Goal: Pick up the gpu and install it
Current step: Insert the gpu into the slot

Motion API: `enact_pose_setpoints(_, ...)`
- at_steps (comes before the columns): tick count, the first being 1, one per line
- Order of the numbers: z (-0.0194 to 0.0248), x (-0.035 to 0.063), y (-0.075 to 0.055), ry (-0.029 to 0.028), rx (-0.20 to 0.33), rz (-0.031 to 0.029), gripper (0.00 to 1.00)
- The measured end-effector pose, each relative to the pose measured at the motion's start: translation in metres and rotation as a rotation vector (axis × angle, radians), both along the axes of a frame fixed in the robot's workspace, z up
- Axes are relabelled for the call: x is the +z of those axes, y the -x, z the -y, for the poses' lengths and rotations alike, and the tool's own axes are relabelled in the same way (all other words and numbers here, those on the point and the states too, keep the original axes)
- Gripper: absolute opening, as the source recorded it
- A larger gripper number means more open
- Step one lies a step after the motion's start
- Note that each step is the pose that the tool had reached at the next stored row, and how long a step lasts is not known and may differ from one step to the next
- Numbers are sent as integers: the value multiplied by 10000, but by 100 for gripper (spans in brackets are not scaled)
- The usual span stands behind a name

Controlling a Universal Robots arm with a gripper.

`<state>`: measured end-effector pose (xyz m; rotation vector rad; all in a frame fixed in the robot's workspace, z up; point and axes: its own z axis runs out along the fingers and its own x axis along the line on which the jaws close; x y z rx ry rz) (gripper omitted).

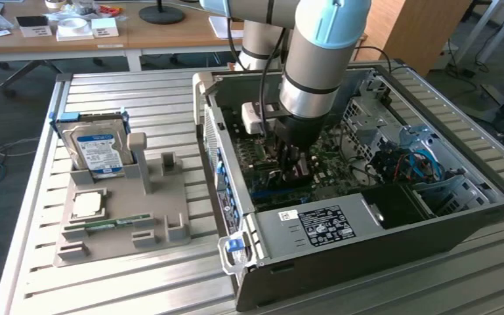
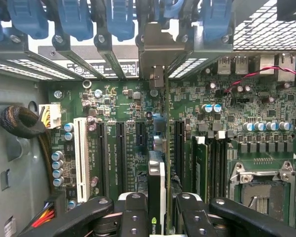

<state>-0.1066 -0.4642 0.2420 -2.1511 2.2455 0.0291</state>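
Our hand grips the gpu on edge above the motherboard, likely to line it up with the slots.

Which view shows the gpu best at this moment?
The wrist view: the gpu stands edge-on between the fingers, above the motherboard slots, its pale bracket at the far end. In the exterior view the arm hides most of it inside the open case.
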Motion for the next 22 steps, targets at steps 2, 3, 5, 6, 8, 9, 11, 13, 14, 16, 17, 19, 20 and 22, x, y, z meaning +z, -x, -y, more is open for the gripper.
enact_pose_setpoints(2, 0, 0, 0, 0, 0, -1, 27)
enact_pose_setpoints(3, 0, -1, 0, -1, 0, 0, 27)
enact_pose_setpoints(5, 0, -2, 0, -2, 0, 1, 27)
enact_pose_setpoints(6, 0, -2, 0, -2, 0, 1, 27)
enact_pose_setpoints(8, 0, -2, 0, -2, 0, 1, 27)
enact_pose_setpoints(9, 0, -3, 0, -2, 1, 1, 27)
enact_pose_setpoints(11, 0, -10, 0, -1, 0, 1, 27)
enact_pose_setpoints(13, 0, -10, 0, 0, 0, 0, 27)
enact_pose_setpoints(14, 0, -11, 0, 0, 0, 0, 27)
enact_pose_setpoints(16, -3, -12, 0, 0, -1, 1, 27)
enact_pose_setpoints(17, -9, -12, 1, 2, -4, 1, 27)
enact_pose_setpoints(19, -15, -11, 1, 1, -3, -1, 27)
enact_pose_setpoints(20, -15, -11, 1, 0, -2, 0, 27)
enact_pose_setpoints(22, -16, -12, 0, -1, -2, 0, 27)
